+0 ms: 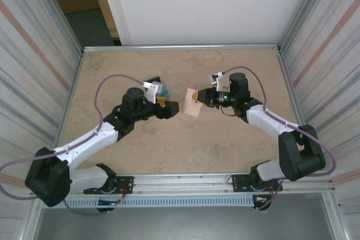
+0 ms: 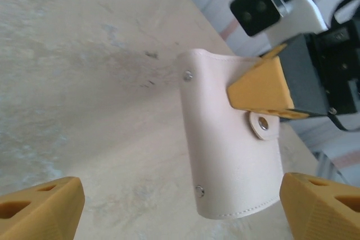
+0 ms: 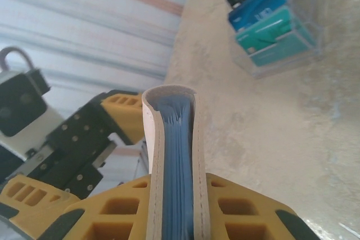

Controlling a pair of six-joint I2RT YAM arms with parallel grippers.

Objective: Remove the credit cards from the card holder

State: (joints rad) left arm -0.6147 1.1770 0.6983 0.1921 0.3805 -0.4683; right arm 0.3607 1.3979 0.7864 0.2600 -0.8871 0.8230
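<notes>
Above table (image 1: 169, 150), right gripper (image 1: 202, 100) clamps card holder (image 1: 193, 105) — long axis near-far, fold seemingly toward splayed left gripper (image 1: 171, 107).

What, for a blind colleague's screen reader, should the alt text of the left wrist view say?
A beige card holder with a snap tab is pinched at its upper right edge by the right gripper, one yellow finger showing, over a pale mottled table. The left gripper is open, its yellow fingertips in the bottom corners flanking the holder without touching it.
</notes>
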